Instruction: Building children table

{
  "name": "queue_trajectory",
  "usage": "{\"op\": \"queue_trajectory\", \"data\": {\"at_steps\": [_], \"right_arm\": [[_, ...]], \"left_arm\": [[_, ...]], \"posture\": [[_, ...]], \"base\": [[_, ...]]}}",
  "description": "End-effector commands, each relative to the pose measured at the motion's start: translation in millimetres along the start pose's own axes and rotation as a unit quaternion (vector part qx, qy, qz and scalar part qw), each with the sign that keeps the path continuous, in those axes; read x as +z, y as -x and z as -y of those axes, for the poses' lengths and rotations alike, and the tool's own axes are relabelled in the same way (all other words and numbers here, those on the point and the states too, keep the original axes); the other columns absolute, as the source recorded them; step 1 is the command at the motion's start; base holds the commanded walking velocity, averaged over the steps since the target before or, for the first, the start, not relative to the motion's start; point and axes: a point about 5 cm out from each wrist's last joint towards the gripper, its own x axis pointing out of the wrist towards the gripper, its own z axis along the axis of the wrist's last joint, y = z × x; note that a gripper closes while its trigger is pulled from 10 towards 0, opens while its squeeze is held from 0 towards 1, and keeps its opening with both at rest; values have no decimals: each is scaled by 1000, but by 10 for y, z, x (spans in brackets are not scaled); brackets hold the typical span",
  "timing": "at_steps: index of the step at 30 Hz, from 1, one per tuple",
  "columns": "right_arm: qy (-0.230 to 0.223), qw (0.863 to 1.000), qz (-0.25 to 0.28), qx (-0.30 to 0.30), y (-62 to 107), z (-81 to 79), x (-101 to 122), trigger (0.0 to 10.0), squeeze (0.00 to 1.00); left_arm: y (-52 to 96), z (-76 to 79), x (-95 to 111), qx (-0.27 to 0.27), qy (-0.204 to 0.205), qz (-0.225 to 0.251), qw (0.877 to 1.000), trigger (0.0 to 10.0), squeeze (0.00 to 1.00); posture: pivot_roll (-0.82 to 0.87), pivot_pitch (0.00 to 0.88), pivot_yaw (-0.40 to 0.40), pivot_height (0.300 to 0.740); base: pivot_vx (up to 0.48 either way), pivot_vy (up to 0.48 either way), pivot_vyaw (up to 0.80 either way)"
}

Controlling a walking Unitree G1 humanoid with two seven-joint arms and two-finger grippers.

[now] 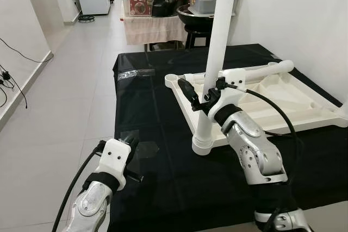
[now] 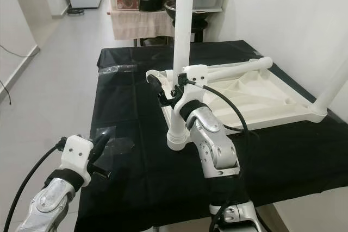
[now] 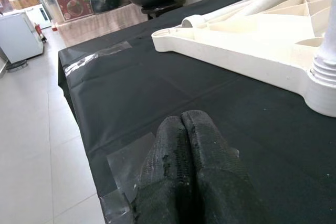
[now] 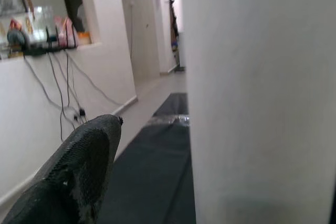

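Note:
A white children's table top point(image 1: 283, 101) lies upside down on a black-covered table point(image 1: 152, 107). One white leg point(image 1: 217, 42) stands upright in the near-left corner socket point(image 1: 202, 145). A second leg point(image 1: 261, 71) lies across the top's far side, and a third leg point(image 2: 333, 88) rises at the right corner. My right gripper point(image 1: 197, 92) is open at the upright leg. One finger point(image 4: 84, 171) stands apart from the leg's left side; the other is hidden behind it. My left gripper point(image 3: 181, 145) is shut on nothing, low over the cloth's near-left edge.
Clear tape patches point(image 1: 130, 74) hold the cloth down. A cluttered stand with a wok and containers point(image 1: 157, 4) is behind the table. A white wall runs along the right. Tiled floor point(image 1: 70, 80) opens to the left, with cables point(image 1: 8, 74) along that wall.

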Motion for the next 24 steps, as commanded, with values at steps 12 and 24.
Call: {"op": "queue_trajectory", "data": {"at_steps": [12,24], "right_arm": [[37,994,-104,19,1129,572,-266,10000,0],[12,979,-101,-179,979,403,-618,10000,0]], "left_arm": [[30,8,-42,-1,4,-6,1000,10000,0],[28,-16,-70,-4,-3,-10,1000,10000,0]], "posture": [[-65,0,-44,740],[-53,0,-24,740]], "base": [[0,0,0],[0,0,0]]}}
